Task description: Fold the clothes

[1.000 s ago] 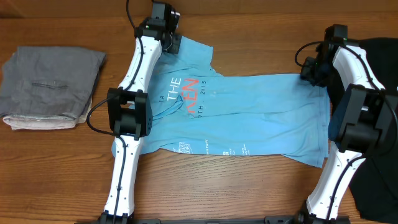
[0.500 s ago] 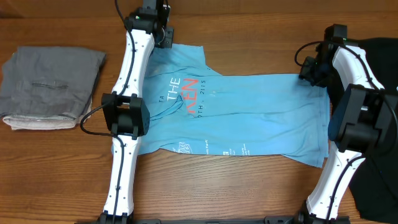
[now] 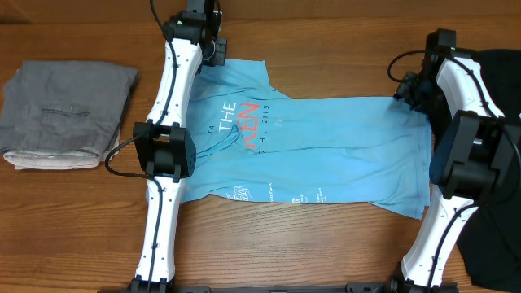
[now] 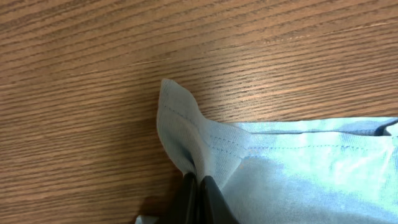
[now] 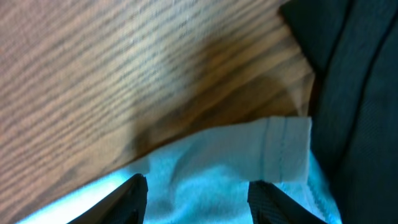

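Observation:
The light blue T-shirt lies spread flat across the table, its lettering toward the left. At the far left corner, my left gripper is shut on the shirt's sleeve edge; in the left wrist view the fabric corner stands pinched up between the closed fingers. At the far right corner my right gripper is open. In the right wrist view its fingers straddle the hem corner without gripping it.
A folded grey garment lies on the left side of the table. A black cloth covers the right edge, also seen as dark fabric in the right wrist view. Bare wood lies behind the shirt.
My left gripper lifted the sleeve corner. My right gripper opened wider over the hem corner.

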Controlling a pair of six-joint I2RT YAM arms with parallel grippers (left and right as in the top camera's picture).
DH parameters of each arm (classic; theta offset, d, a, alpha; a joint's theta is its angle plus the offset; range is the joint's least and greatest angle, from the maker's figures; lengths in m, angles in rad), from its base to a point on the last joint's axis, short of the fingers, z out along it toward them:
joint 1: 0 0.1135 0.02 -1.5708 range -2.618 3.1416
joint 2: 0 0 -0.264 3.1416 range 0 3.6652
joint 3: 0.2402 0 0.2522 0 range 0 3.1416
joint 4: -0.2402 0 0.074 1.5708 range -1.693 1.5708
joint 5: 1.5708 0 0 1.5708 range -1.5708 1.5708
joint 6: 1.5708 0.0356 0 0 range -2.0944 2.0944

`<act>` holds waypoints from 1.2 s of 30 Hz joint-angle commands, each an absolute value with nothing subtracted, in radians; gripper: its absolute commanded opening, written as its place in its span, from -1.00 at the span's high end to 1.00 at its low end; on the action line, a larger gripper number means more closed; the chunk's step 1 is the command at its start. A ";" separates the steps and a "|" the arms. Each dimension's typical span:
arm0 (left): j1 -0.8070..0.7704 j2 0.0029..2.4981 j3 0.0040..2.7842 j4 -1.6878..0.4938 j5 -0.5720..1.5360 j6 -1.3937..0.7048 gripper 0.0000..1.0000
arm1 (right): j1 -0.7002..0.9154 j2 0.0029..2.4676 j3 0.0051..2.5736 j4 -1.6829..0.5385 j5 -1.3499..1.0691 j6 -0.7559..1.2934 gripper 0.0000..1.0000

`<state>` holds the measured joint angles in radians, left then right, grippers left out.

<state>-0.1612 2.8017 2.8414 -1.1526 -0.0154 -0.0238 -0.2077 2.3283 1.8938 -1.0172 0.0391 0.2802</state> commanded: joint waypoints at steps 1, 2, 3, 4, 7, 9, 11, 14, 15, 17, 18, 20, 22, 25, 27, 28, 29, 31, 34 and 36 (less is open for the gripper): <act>-0.155 2.790 2.856 -1.153 -0.011 -0.033 0.92 | -0.207 2.333 1.899 -0.990 0.075 0.293 -0.13; -0.155 2.790 2.856 -1.153 -0.011 -0.033 0.92 | -0.207 2.333 1.889 -0.979 0.075 0.293 -0.13; -0.155 2.790 2.856 -1.153 -0.011 -0.033 0.92 | -0.207 2.333 1.876 -0.968 0.075 0.293 -0.13; -0.155 2.790 2.856 -1.153 -0.011 -0.033 0.92 | -0.207 2.333 1.861 -0.953 0.074 0.293 -0.13; -0.155 2.790 2.856 -1.153 -0.011 -0.033 0.92 | -0.205 2.334 1.826 -0.920 0.068 0.293 -0.09; -0.155 2.790 2.856 -1.154 -0.011 -0.033 0.92 | -0.203 2.334 1.822 -0.920 0.058 0.292 0.32; -0.154 2.790 2.856 -1.158 -0.011 -0.034 0.92 | -0.197 2.333 1.822 -0.921 0.058 0.292 0.92; -0.144 2.782 2.859 -1.190 -0.011 -0.046 0.92 | -0.183 2.332 1.839 -0.928 0.058 0.288 0.92; -0.138 2.776 2.859 -1.209 -0.011 -0.058 0.92 | -0.177 2.332 1.847 -0.930 0.059 0.287 0.92; -0.124 2.761 2.859 -1.252 -0.010 -0.080 0.92 | -0.166 2.332 1.870 -0.938 0.058 0.282 0.92; -0.117 2.753 2.859 -1.269 -0.010 -0.093 0.92 | -0.162 2.332 1.881 -0.942 0.059 0.281 0.92; -0.099 2.732 2.859 -1.306 -0.010 -0.118 0.92 | -0.152 2.332 1.922 -0.961 0.057 0.281 0.92; -0.082 2.704 2.859 -1.334 -0.010 -0.133 0.92 | -0.146 2.331 1.968 -0.992 0.032 0.275 0.92; -0.052 2.646 2.859 -1.383 0.012 -0.171 0.92 | -0.145 2.330 2.049 -1.063 -0.075 0.230 0.92; -0.035 2.606 2.859 -1.419 0.085 -0.185 0.92 | -0.149 2.330 2.098 -1.119 -0.104 0.228 0.92; -0.029 2.589 2.859 -1.436 0.133 -0.184 0.92 | -0.152 2.328 2.122 -1.148 -0.109 0.228 0.92; -0.023 2.568 2.859 -1.459 0.189 -0.184 0.92 | -0.154 2.328 2.142 -1.174 -0.110 0.228 0.92; -0.020 2.538 2.859 -1.500 0.236 -0.184 0.92 | -0.159 2.321 2.165 -1.224 -0.111 0.228 0.92; -0.025 2.502 2.859 -1.581 0.238 -0.185 0.92 | -0.164 2.298 2.169 -1.308 -0.111 0.228 0.92; -0.032 2.486 2.859 -1.645 0.237 -0.185 0.92 | -0.166 2.287 2.169 -1.353 -0.110 0.228 0.92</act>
